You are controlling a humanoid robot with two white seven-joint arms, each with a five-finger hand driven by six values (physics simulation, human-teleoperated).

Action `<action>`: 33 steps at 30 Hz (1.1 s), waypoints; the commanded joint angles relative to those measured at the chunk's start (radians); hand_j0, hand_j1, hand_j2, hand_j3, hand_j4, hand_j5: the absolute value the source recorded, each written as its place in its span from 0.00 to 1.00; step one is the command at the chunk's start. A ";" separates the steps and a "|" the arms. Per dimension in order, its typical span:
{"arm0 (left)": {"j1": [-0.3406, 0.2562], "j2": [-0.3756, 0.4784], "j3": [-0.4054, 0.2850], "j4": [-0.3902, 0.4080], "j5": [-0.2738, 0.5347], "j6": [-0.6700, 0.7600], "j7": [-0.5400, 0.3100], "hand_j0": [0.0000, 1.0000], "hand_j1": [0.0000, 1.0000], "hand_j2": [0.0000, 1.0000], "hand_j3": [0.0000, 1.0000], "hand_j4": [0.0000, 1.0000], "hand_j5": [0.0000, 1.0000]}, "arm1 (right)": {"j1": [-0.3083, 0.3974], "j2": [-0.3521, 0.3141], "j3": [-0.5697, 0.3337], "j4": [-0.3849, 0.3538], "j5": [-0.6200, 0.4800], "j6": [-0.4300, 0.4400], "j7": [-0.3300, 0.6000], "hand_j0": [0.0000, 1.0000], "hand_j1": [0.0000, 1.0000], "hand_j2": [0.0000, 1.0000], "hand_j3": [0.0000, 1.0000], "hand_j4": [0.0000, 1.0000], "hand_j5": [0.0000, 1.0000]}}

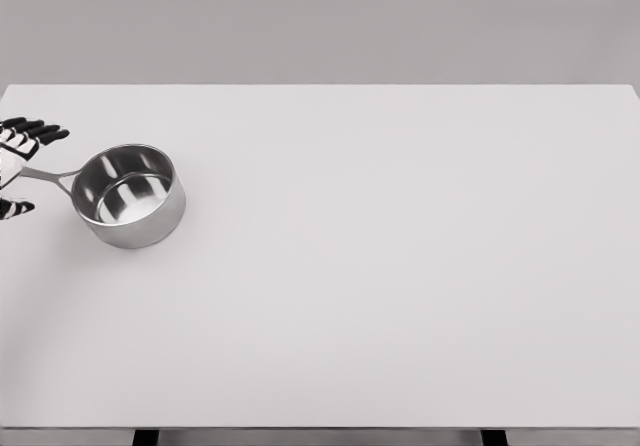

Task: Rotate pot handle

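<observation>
A shiny steel pot (130, 195) stands upright near the left edge of the white table (400, 266). Its thin handle (48, 175) points left, toward the picture's edge. My left hand (22, 169) shows only partly at that edge. Its black-tipped fingers (35, 131) are spread above the handle's end and the thumb (14, 208) lies below it, so the handle runs between them without being clasped. The pot holds nothing. My right arm does not show.
The table's far edge (320, 85) runs across the top and its near edge (320, 428) along the bottom. A plain grey wall stands behind.
</observation>
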 commanded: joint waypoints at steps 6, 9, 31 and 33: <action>0.018 0.092 -0.007 -0.230 0.150 0.000 -0.007 1.00 1.00 1.00 1.00 1.00 1.00 | 0.000 0.000 0.000 0.000 -0.001 0.000 0.000 1.00 1.00 1.00 1.00 1.00 1.00; 0.008 0.083 -0.013 -0.242 0.150 0.000 -0.008 1.00 1.00 1.00 1.00 1.00 1.00 | 0.002 0.000 0.000 0.000 -0.001 0.000 0.000 1.00 1.00 1.00 1.00 1.00 1.00; -0.294 -0.446 -0.480 -0.421 0.081 0.000 -0.329 1.00 1.00 1.00 1.00 1.00 1.00 | 0.000 0.000 0.000 0.000 -0.001 0.000 0.000 1.00 1.00 1.00 1.00 1.00 1.00; -0.288 -0.500 -0.478 -0.420 0.079 0.000 -0.329 1.00 1.00 1.00 1.00 1.00 1.00 | 0.002 0.000 0.000 0.000 -0.001 0.000 0.000 1.00 1.00 1.00 1.00 1.00 1.00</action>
